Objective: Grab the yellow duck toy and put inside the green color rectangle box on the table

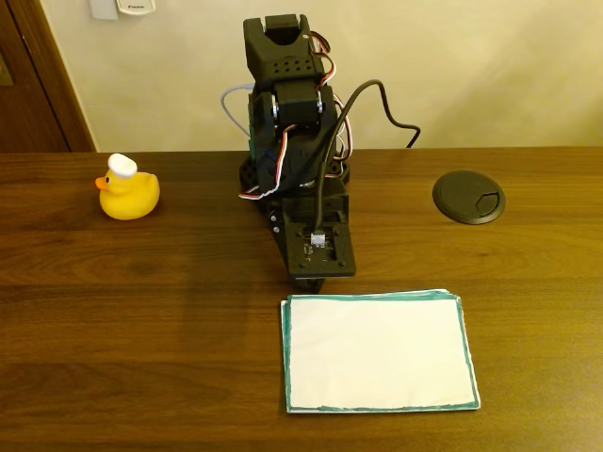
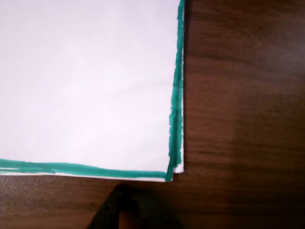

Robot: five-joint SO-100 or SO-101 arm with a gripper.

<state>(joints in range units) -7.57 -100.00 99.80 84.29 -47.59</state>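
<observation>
Facing left in the fixed view, the yellow duck toy (image 1: 128,191) sits upright at the far left of the table (image 1: 141,330), its orange beak toward the left edge and its white cap on top; its body is round and squat, with the beak-to-tail line running left to right. It stands well apart from the arm and from the green color rectangle box (image 1: 377,353), a flat white sheet with a hand-drawn green border lying near the front, right of centre, long side left to right, nothing resting on it. The wrist view shows one corner of that sheet (image 2: 86,86) and its green edge lines on the dark wood. The arm is folded at the far middle, its gripper (image 1: 308,281) hanging just beyond the sheet's far left corner; its fingers are pressed together with nothing between them. A round black disc (image 1: 468,196) is set in the table at the far right.
</observation>
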